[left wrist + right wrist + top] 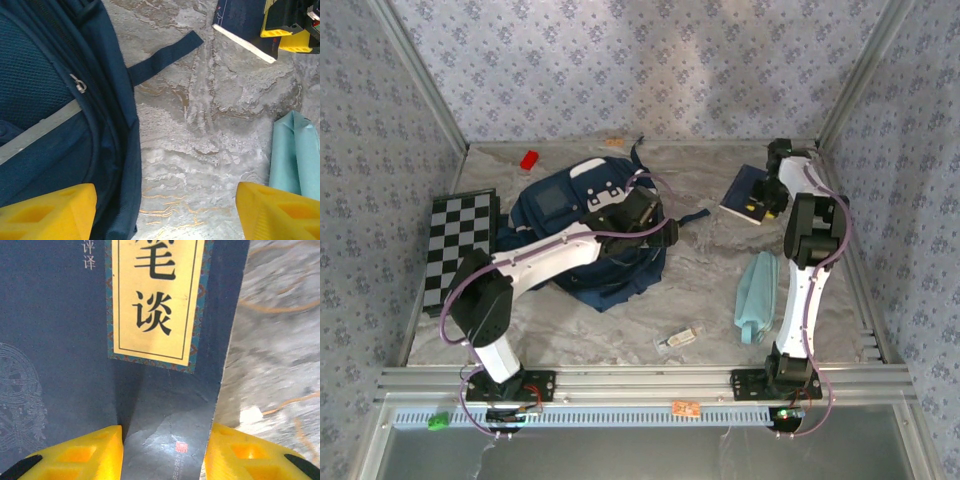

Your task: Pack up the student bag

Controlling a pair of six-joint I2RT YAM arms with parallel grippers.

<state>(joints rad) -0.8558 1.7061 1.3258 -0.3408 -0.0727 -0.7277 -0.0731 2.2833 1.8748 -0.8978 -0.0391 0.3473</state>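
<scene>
We note a checkerboard (460, 245) at the worktop's (700, 280) far left. The backpack (565, 200) lies flat just beside it, left of centre. The left jaws hang wide apart over its right edge, holding nothing. A teal cloth (757, 295) lies further right. The right jaws sit part-closed astride a navy book (742, 190); we cannot tell whether they grip it.

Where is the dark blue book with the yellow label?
The dark blue book with a yellow label lies at the far right of the marbled table in the top view, beyond the folded teal cloth, under the right claw.
</scene>
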